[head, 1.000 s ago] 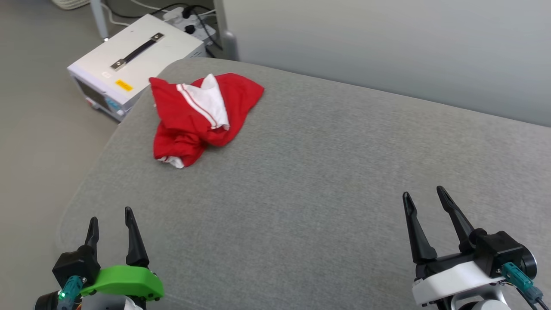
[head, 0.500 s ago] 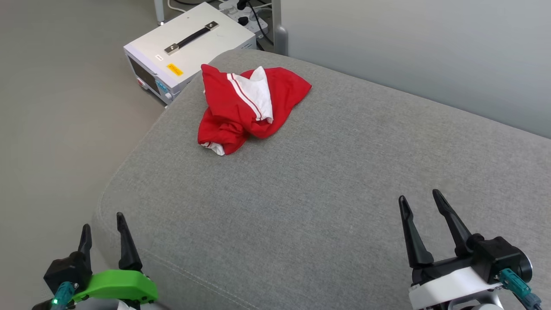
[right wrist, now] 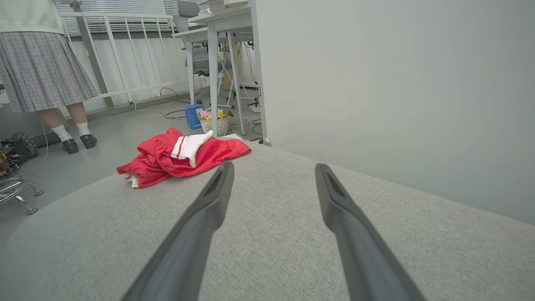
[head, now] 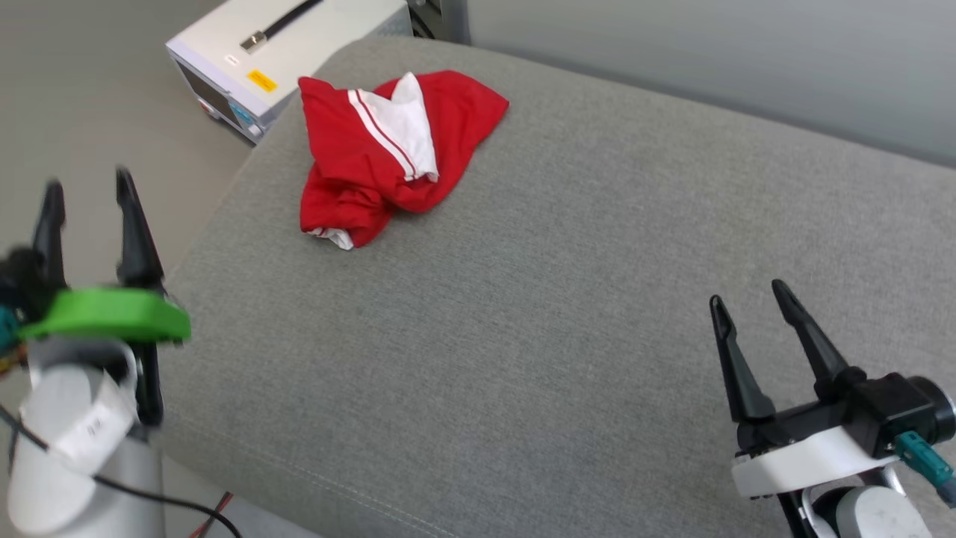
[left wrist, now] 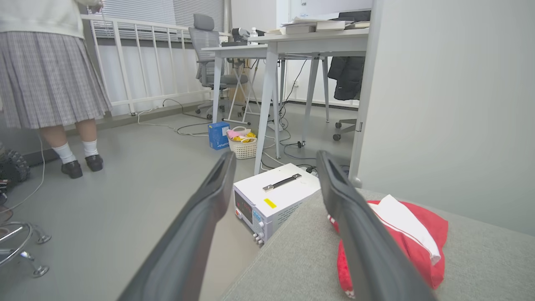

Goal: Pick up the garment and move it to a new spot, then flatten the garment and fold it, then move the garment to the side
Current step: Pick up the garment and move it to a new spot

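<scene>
Two hands open, nothing held: left hand (head: pixel 88 196) by the grey cushion's (head: pixel 523 299) left edge, right hand (head: pixel 749 295) over its near right. Pickup not begun, I reckon. Red T-shirt (head: pixel 340 172) lies crumpled at far-left corner, well apart. Next: reach fwd w/ left, pinch a raised fold. Floor basket (left wrist: pixel 243 149) holds yellow & pink bits.

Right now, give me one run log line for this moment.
step: pickup not begun | garment: crumpled, far-left corner of grey cushion | left gripper: open, empty, apart from garment | right gripper: open, empty, over cushion
</scene>
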Robot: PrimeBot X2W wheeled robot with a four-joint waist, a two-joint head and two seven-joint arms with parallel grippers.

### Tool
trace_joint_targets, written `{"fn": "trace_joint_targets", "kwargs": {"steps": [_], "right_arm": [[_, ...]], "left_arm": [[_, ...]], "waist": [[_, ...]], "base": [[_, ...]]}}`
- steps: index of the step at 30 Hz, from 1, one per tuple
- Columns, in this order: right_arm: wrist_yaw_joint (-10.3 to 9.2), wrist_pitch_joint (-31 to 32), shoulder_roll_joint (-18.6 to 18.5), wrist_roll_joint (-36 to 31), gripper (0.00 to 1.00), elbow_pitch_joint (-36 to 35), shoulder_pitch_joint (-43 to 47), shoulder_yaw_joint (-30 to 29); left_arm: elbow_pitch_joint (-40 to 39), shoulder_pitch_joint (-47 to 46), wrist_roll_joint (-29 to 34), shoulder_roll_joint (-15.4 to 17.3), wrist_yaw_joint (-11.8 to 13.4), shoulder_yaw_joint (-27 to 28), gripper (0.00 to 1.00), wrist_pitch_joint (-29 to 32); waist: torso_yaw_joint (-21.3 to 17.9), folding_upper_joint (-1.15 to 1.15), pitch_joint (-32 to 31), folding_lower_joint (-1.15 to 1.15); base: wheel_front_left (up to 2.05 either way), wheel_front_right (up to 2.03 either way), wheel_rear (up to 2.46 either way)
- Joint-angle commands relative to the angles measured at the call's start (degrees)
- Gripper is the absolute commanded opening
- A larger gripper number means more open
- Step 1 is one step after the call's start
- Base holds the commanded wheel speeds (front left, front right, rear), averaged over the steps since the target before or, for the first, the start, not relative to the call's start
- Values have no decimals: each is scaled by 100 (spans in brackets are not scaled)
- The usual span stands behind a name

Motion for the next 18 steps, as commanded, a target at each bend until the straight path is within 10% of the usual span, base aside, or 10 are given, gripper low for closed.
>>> {"fn": "trace_joint_targets", "kwargs": {"steps": [1, 18], "right_arm": [[-4, -52, -75, -41, 100, -57, -137, -20], [-4, -52, -435, -120, 100, -345, -878, -51]], "left_arm": [[74, -383, -24, 112, -60, -87, 100, 40], [1347, -3775, -1732, 1452, -179, -2139, 100, 2951]], "waist": [[-272, 0, 443, 0], [-960, 0, 1685, 0]], "base": [[0, 0, 0], [0, 0, 0]]}}
